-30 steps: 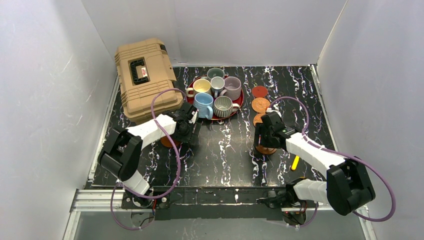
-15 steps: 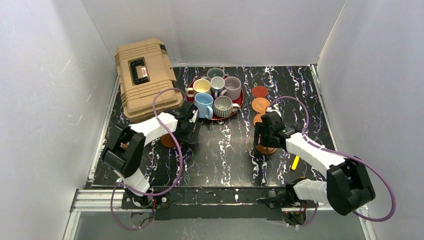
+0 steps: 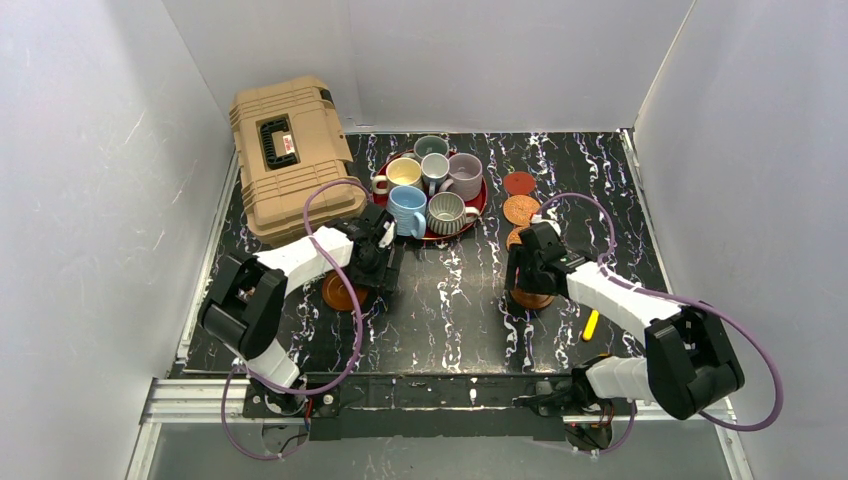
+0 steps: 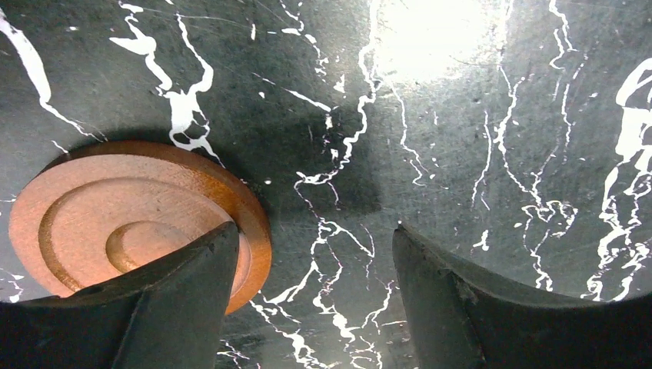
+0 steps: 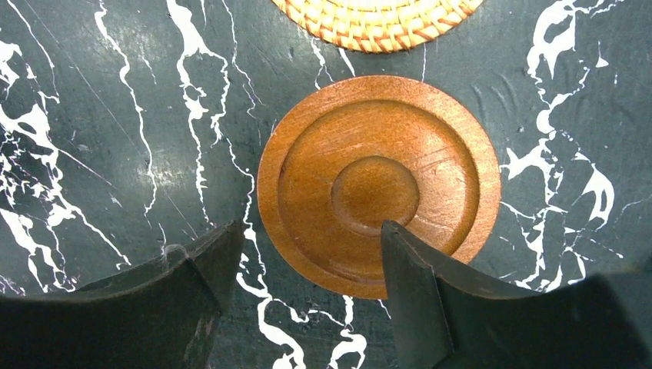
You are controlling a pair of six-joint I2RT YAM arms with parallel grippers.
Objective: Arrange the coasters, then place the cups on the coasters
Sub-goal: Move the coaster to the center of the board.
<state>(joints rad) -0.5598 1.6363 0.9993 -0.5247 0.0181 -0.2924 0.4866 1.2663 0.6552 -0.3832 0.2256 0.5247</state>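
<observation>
A dark brown ringed wooden coaster (image 4: 131, 223) lies flat on the marble table, and my left gripper (image 4: 315, 254) hangs open just right of it, the left finger (image 4: 177, 307) overlapping its edge. In the top view this coaster (image 3: 340, 292) sits beside the left gripper (image 3: 372, 262). My right gripper (image 5: 311, 238) is open low over another wooden coaster (image 5: 377, 181), its right finger above the disc's near part. An orange woven coaster (image 5: 377, 19) lies just beyond. Woven (image 3: 521, 209) and pinkish-red (image 3: 519, 183) coasters lie at the right. Several cups (image 3: 408, 208) stand on the red tray (image 3: 480, 208).
A tan hard case (image 3: 290, 155) sits at the back left, close to the tray. A small yellow object (image 3: 590, 325) lies near the right arm. White walls close in the black marble table (image 3: 440, 300) on three sides.
The left arm has shifted slightly, and the wooden coaster beside its gripper now shows more fully. The right gripper has barely moved above its coaster. Both grippers stay open.
</observation>
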